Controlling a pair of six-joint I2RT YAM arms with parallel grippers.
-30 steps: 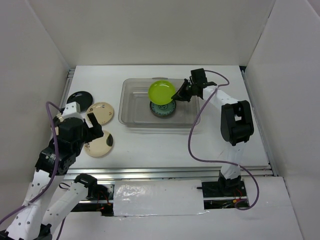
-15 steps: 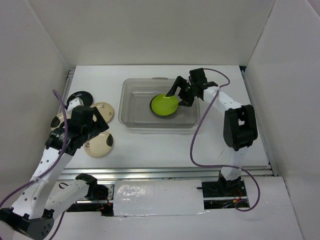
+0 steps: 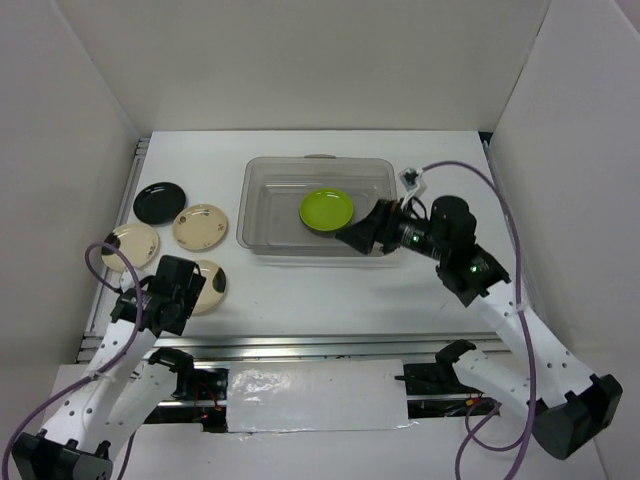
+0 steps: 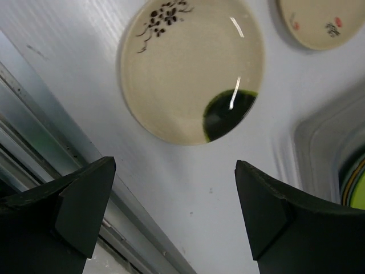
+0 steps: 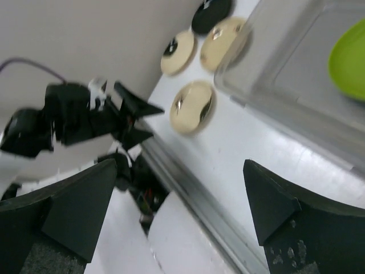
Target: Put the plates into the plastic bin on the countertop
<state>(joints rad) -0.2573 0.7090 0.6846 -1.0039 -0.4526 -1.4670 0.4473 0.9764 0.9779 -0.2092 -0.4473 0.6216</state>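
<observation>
Since both pincers stand spread and empty, you should judge every risk from the next pick, with four plates lying out on the countertop [image 3: 320, 290].

1. Nearest you, the left gripper [image 4: 177, 222] hangs with fingers wide apart just short of the patched cream plate [image 4: 191, 68]. It lies flat, close to the metal rail [image 3: 300, 345]. A flat rim gives little purchase. In my judgement a fingertip could skid and shove the plate against the rail or into its neighbours.
2. The purple cable [image 3: 97, 262] loops beside the left cream plate [image 3: 130, 245]. A reach could drag it across that plate.
3. The right gripper [image 5: 177, 208], open and holding nothing, sits at the near wall of the plastic bin [image 3: 252, 200]. A careless swing there could knock the bin askew.
4. Inside the bin rests the lime green plate [image 3: 326, 210]. The left wrist view shows a patterned rim beneath it, so a plate dropped on top may slide or chip.
5. Farther left lie the second cream plate [image 3: 200, 226] and, beyond it, the black plate [image 3: 158, 203].

Markings: the patched plate carries a black floral sprig [image 4: 165, 14]. The second cream plate bears small red and dark marks, too small to read. You will find no brand or legible writing anywhere
</observation>
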